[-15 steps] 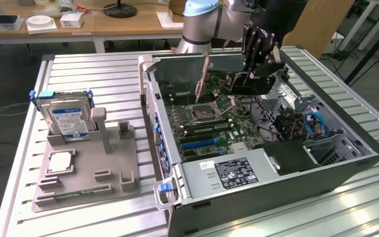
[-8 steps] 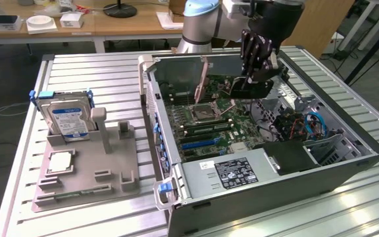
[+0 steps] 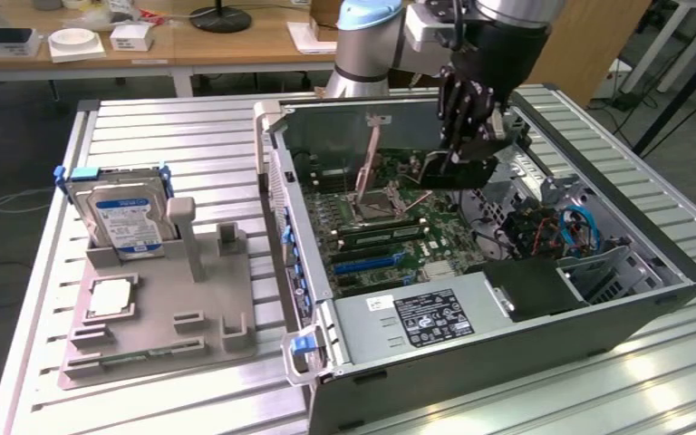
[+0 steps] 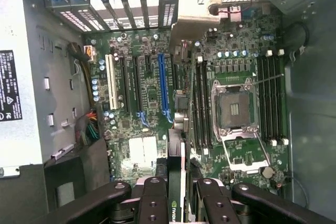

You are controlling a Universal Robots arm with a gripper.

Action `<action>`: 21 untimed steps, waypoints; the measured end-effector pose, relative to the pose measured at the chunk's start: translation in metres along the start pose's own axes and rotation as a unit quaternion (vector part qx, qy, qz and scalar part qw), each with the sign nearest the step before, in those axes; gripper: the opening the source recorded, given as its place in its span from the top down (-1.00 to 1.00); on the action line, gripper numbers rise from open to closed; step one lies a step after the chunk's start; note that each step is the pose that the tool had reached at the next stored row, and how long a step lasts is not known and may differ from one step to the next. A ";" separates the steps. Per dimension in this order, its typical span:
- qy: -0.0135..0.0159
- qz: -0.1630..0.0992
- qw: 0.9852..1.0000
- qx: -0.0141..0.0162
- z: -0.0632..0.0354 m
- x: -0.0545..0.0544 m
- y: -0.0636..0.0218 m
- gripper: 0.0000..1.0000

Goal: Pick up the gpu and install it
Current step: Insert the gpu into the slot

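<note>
Slatted metal table (image 3: 167, 136), wooden desks behind it; an open computer case (image 3: 481, 381) lies on its side on the table. The gpu (image 3: 455, 172) (image 4: 175, 211) hangs inside the case, above the motherboard (image 3: 372, 236) (image 4: 147, 93), clamped in the gripper (image 3: 467, 149) (image 4: 177, 184). In the wrist view the card stands edge-on between the black fingers (image 4: 152, 198), which are closed against its two faces; a green logo shows on its edge. Whether the card touches the board cannot be told. It sits just beside the open CPU socket (image 3: 379, 207) (image 4: 236, 111) and the memory slots, and apart from the long blue expansion slot (image 3: 366, 263) (image 4: 163, 85). The power supply (image 3: 427, 319) with its black label fills the near end of the case. On the exterior view's left, close beside the case, a grey fixture tray (image 3: 167, 317) holds a hard drive (image 3: 128, 222) with a blue-white label, standing upright.
</note>
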State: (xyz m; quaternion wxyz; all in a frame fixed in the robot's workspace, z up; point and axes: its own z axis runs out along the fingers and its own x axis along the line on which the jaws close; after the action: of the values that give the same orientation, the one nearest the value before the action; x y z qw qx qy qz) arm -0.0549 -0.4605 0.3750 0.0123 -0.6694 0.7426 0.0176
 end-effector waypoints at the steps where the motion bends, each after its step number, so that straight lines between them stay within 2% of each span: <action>1: 0.000 -0.005 1.000 0.000 0.0015 0.000 0.0000 0.47; 5: 0.000 -0.034 0.999 -0.001 0.0061 0.000 0.0001 0.47; 10: 0.001 -0.071 0.997 -0.003 0.0085 0.000 0.0000 0.47; 15: 0.000 -0.074 0.997 -0.003 0.0097 0.000 0.0000 0.47; 19: 0.001 -0.074 0.997 -0.003 0.0168 0.000 0.0007 0.47; 21: 0.002 -0.074 0.997 -0.003 0.0203 0.000 0.0025 0.47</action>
State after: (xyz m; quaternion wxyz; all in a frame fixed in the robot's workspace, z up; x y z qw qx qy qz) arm -0.0576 -0.4597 0.3547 0.0099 -0.7226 0.6910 0.0172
